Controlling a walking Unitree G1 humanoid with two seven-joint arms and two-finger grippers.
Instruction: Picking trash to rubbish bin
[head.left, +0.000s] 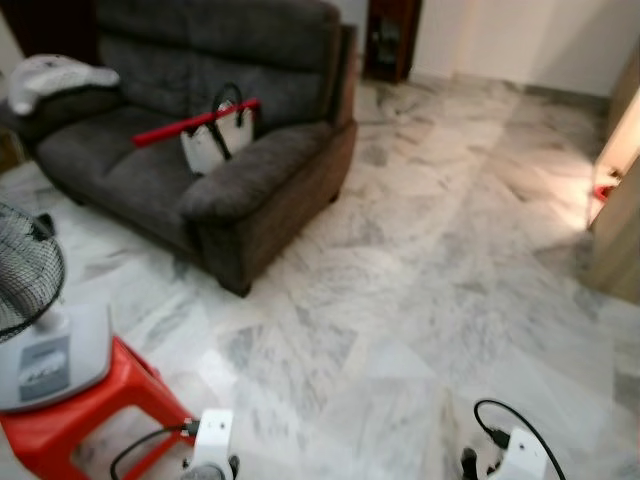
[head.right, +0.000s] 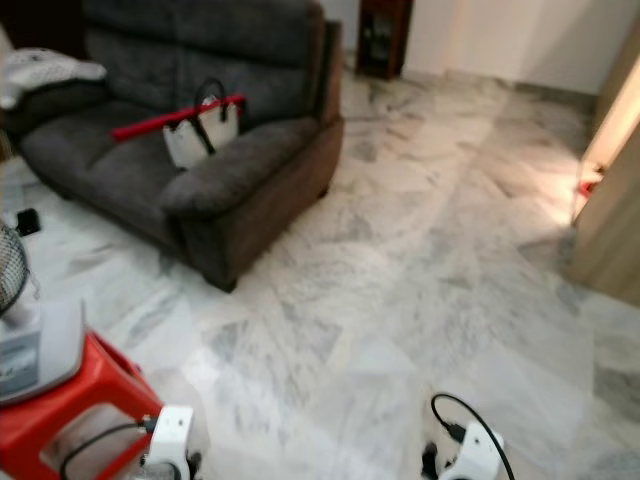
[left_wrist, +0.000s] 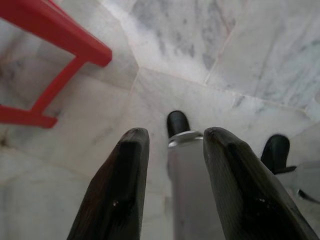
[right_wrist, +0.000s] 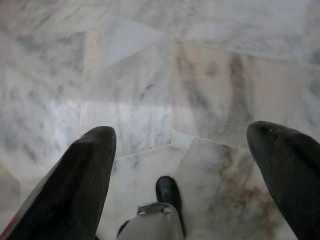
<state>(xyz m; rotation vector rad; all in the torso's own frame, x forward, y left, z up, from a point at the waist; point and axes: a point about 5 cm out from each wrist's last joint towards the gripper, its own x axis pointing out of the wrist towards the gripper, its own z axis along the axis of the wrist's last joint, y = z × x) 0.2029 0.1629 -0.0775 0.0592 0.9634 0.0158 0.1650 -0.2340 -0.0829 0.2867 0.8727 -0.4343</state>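
No trash or bin identifiable on marble floor (head.left: 420, 300); left gripper (left_wrist: 172, 187) narrowly parted, right gripper (right_wrist: 180, 180) wide, both empty, hanging low; best to scan past sofa (head.left: 200, 150) and stool (head.left: 90, 410) before walking.

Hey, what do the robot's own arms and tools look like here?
Each wrist ends in a white housing with a looping black cable. The left tool and the right tool each have two long, tapering black fingers with rounded tips. No markings are legible.
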